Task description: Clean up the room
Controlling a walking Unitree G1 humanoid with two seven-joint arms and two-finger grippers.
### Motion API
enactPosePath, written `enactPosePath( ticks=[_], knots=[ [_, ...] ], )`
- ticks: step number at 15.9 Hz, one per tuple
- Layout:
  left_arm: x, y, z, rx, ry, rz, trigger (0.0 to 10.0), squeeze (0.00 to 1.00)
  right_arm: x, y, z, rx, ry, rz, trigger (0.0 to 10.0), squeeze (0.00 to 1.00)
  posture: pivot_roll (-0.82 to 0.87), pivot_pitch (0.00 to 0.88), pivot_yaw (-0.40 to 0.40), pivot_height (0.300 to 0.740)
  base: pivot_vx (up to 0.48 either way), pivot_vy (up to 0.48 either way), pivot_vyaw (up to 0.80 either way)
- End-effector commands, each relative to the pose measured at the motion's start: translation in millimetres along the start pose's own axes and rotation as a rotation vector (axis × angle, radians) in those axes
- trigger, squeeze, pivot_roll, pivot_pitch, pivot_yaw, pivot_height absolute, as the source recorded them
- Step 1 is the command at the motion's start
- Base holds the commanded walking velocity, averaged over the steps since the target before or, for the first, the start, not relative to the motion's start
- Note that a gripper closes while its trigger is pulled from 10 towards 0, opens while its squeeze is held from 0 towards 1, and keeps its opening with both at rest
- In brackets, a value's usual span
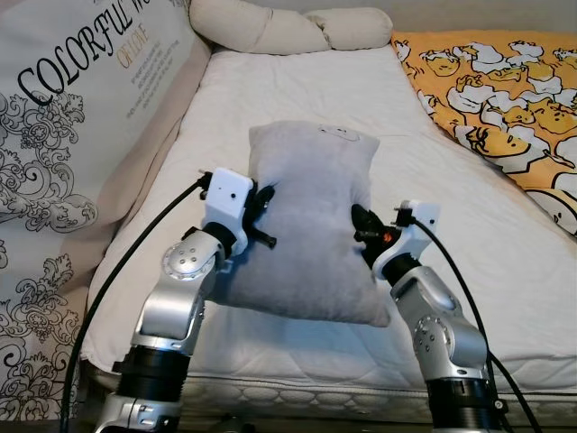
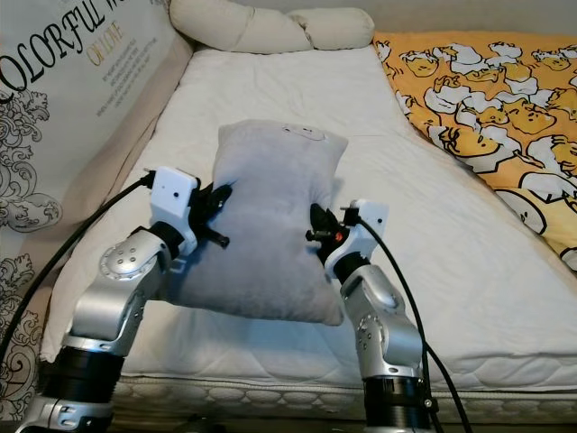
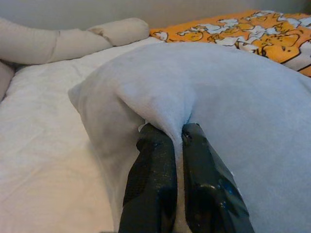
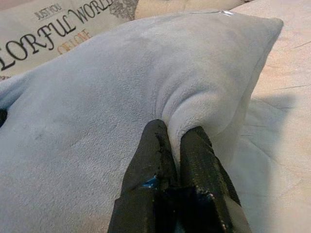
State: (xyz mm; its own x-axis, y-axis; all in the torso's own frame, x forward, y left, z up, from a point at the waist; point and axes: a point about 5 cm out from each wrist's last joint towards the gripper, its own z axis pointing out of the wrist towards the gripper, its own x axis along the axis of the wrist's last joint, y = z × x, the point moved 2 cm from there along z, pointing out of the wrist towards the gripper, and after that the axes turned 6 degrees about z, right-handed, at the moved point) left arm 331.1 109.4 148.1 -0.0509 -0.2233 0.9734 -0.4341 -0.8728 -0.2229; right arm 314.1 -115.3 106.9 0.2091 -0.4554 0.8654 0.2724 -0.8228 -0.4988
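A grey plush pillow (image 1: pixel 311 216) is held up over the near part of the white mattress (image 1: pixel 297 86). My left gripper (image 1: pixel 264 200) is shut on a fold of the pillow's left edge; the wrist view has both black fingers (image 3: pixel 155 165) pinching grey fabric (image 3: pixel 209 97). On the right edge my right gripper (image 1: pixel 360 221) is shut on another fold, its fingers (image 4: pixel 158 145) squeezing the plush (image 4: pixel 121 87). The pillow's lower corners hang down past my arms.
A large cushion (image 1: pixel 81 108) printed with black lettering leans along the left of the bed. Cream bolster pillows (image 1: pixel 288 27) lie at the head. An orange duck-pattern blanket (image 1: pixel 505 99) covers the right side. The mattress front edge (image 1: pixel 306 388) is near my elbows.
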Motion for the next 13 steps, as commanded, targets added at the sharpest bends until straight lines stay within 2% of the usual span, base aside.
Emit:
enactPosePath(
  ticks=[1, 6, 13],
  knots=[
    [7.9, -4.9, -3.2, 0.024, 0.025, 0.021, 10.0, 0.00, 7.6, -4.5, -0.1, 0.015, 0.036, -0.024, 10.0, 0.00, -0.12, 0.000, 0.042, 0.740, 0.000, 0.337, 0.00],
    [6.8, -9.0, -4.7, 0.040, 0.008, 0.037, 10.0, 0.00, 0.8, -6.1, 2.6, 0.010, 0.003, -0.042, 10.0, 0.00, -0.11, 0.000, 0.034, 0.740, 0.000, 0.341, 0.00],
    [2.2, -14.3, -4.0, 0.061, -0.014, 0.037, 10.0, 0.00, 3.0, -7.8, 6.3, 0.006, 0.003, -0.049, 10.0, 0.00, -0.12, 0.000, 0.032, 0.740, 0.000, 0.346, 0.00]
  ],
)
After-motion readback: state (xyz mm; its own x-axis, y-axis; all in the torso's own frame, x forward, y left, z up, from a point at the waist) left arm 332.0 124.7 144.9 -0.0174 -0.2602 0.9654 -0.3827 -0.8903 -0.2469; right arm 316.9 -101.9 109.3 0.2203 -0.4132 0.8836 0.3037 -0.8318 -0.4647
